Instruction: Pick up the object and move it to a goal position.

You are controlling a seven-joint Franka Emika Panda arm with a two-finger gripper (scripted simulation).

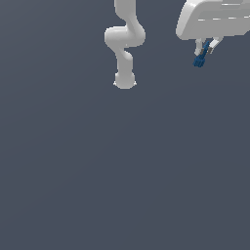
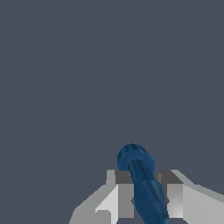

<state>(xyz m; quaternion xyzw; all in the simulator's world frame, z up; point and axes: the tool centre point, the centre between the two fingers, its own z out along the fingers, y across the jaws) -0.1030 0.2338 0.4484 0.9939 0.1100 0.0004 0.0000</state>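
The object (image 1: 199,58) is a small dark blue elongated item with a knobbly end. It hangs from my white gripper (image 1: 207,49) at the upper part of the exterior view's right, lifted well above the grey floor. In the wrist view the object (image 2: 142,179) sits between my two fingers, its ribbed round end sticking out past the fingertips (image 2: 125,192). The gripper (image 2: 148,199) is shut on it. No goal marker shows in either view.
The arm's white base and links (image 1: 125,49) stand at the top middle of the exterior view. Plain dark grey floor (image 1: 122,171) fills the rest of both views.
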